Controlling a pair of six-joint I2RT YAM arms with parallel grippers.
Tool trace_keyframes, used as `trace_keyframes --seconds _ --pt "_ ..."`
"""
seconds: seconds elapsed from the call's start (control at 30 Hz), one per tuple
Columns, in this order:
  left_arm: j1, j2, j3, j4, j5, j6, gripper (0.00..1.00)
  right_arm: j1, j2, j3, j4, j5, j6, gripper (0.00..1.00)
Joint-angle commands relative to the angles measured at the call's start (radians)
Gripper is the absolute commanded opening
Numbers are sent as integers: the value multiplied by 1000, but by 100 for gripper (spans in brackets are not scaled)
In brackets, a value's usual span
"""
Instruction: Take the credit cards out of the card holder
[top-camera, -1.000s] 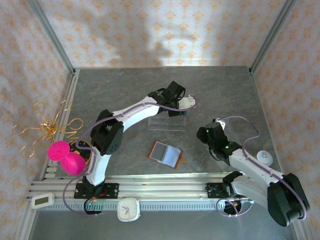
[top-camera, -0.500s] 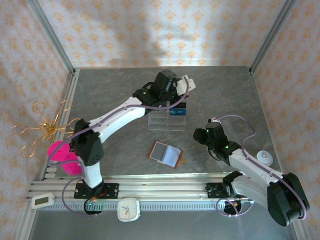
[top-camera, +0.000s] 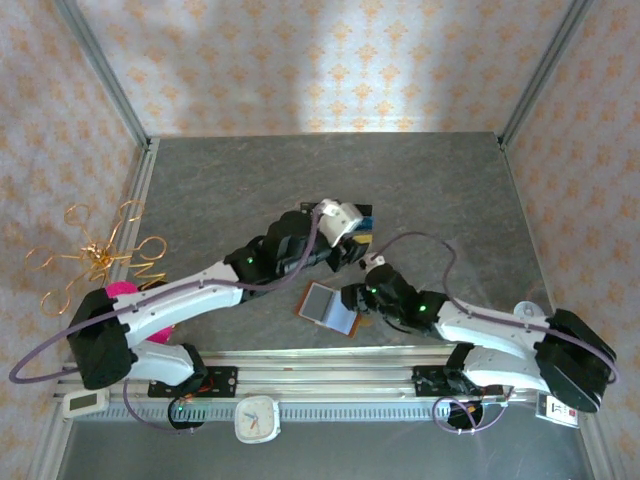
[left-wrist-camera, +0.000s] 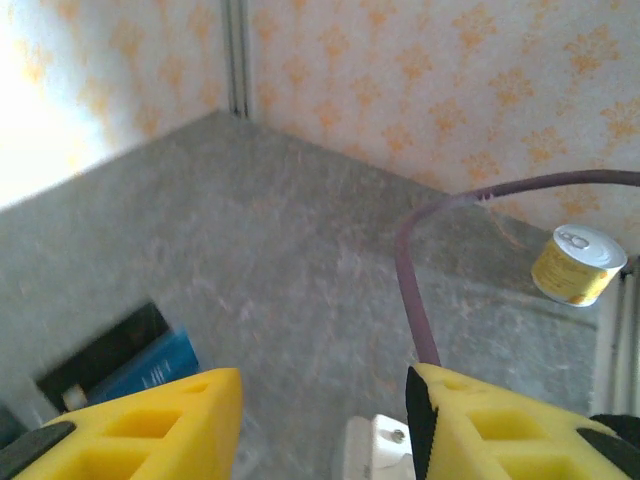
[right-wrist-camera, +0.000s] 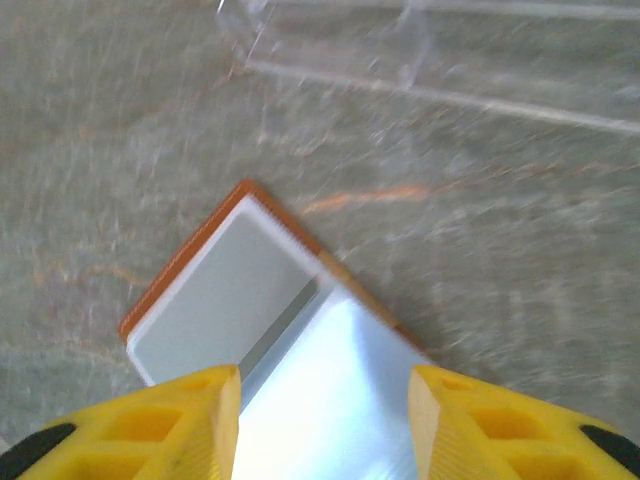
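Note:
The card holder (top-camera: 330, 308) lies open on the grey table, brown-edged with a pale inside (right-wrist-camera: 300, 350). My right gripper (right-wrist-camera: 325, 420) hangs open just above it, one yellow finger on each side of its pale right half; in the top view the right gripper (top-camera: 352, 297) is at the holder's right edge. A black and a blue credit card (top-camera: 364, 218) stand at the clear rack behind. They appear low left as credit cards (left-wrist-camera: 125, 358) in the left wrist view. My left gripper (left-wrist-camera: 325, 405) is open and holds nothing, near the rack (top-camera: 345, 242).
The clear acrylic rack (right-wrist-camera: 420, 50) stands just beyond the holder. A gold wire ornament (top-camera: 95, 255) and a pink object (top-camera: 118, 297) are at the left edge. A white clock (top-camera: 257, 418) sits on the front rail, and a yellow can (left-wrist-camera: 580, 265) stands by the wall.
My right gripper has moved left and now hangs over the open card holder. My left arm has drawn back and risen from behind the rack toward the table's middle.

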Motion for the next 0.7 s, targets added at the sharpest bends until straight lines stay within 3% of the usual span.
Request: trace_keyframes --seconds 0.0,0.13,0.33,0.67 --pt "3 -91 -119 174 -12 -243 49 77 70 38 3 132 45 44" --pt "1 -158 -200 169 -32 -311 49 145 84 5 -16 155 126 41" --pt "-3 -200 -280 201 -41 -365 50 139 101 -35 -121 216 241 36" --pt "-57 -176 -331 229 -47 -415 49 -97 120 -37 -127 208 126 31"
